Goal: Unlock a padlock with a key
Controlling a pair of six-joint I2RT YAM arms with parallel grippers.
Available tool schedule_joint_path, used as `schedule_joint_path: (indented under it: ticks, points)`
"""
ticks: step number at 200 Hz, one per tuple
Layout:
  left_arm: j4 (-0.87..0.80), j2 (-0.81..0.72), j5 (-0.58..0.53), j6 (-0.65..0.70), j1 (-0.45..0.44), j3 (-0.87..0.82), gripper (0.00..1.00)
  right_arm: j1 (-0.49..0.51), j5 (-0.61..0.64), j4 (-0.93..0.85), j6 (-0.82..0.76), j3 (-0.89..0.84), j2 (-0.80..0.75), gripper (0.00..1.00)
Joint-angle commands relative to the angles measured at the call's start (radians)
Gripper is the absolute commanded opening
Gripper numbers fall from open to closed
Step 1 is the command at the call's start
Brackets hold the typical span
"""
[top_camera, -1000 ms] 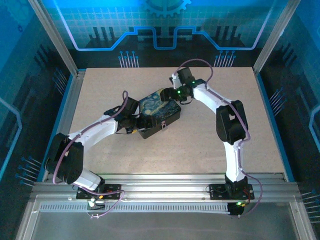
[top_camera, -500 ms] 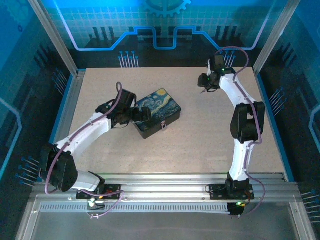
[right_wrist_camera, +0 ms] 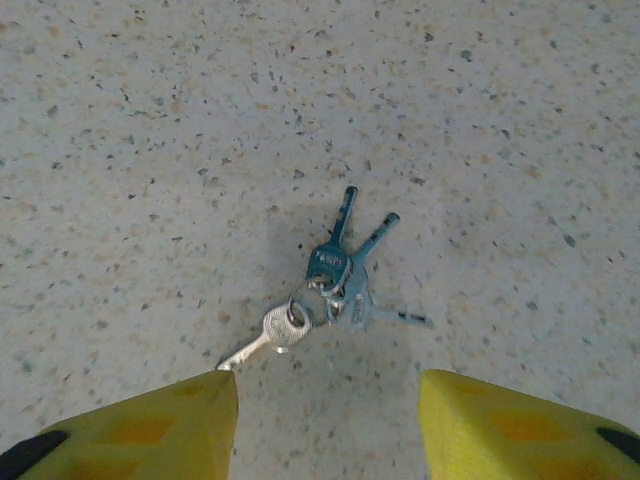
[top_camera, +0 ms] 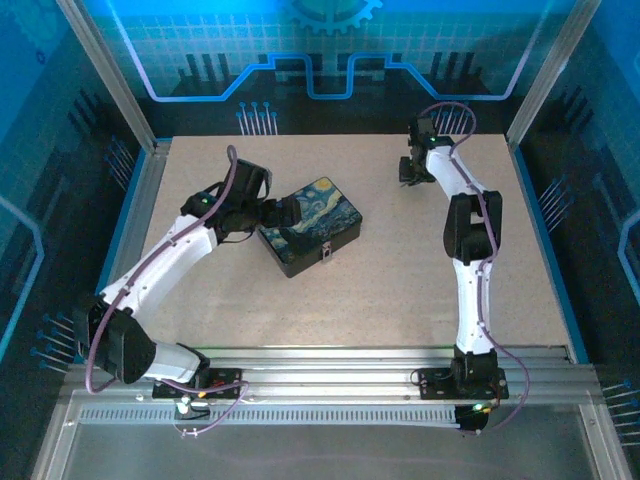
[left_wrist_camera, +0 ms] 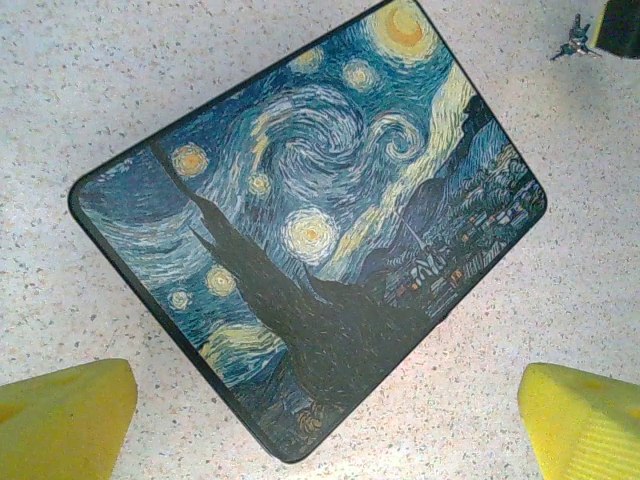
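Observation:
A bunch of small keys [right_wrist_camera: 335, 285] on a ring lies flat on the speckled table: one silver, the others bluish. My right gripper [right_wrist_camera: 330, 425] hovers over it, open, with a yellow finger [right_wrist_camera: 150, 430] on either side of the near end. From the top that gripper [top_camera: 409, 173] is at the far right of the table. My left gripper [left_wrist_camera: 320, 440] is open above the left end of the black box [left_wrist_camera: 310, 240] with the swirling blue-and-yellow lid. The keys [left_wrist_camera: 573, 45] also lie beyond the box. The padlock can't be made out. A small pale bit [top_camera: 325, 252] on the box's front wall is too small to identify.
The box [top_camera: 310, 225] sits turned at an angle in the middle of the table, with my left gripper [top_camera: 276, 214] at its left end. Bare speckled tabletop [top_camera: 400, 290] surrounds it. Metal rails frame the table's edges.
My right gripper has left the box's far end and swung to the far right, stopping over the keys. The left gripper has shifted from the box's near-left side towards its far-left end.

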Motion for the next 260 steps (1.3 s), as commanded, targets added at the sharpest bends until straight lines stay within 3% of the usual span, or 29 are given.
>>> schedule_joint_path:
  ticks: [1, 67, 130, 171, 260]
  points:
    - [-0.042, -0.002, -0.019, 0.036, 0.008, 0.034, 0.99, -0.015, 0.003, -0.046, -0.039, 0.074, 0.054, 0.53]
    - [-0.031, 0.021, -0.029, 0.05, 0.01, 0.043, 0.99, -0.032, -0.034, -0.106, -0.052, 0.197, 0.154, 0.51]
    - [-0.027, 0.036, -0.033, 0.065, 0.013, 0.043, 0.99, -0.035, -0.042, -0.107, -0.09, 0.202, 0.204, 0.5]
    - [-0.025, 0.036, -0.04, 0.068, 0.018, 0.034, 0.99, -0.029, -0.07, -0.106, -0.103, 0.151, 0.186, 0.32]
    - [-0.022, 0.022, -0.021, 0.048, 0.01, 0.034, 0.99, -0.025, -0.074, -0.046, -0.065, -0.163, -0.037, 0.12]
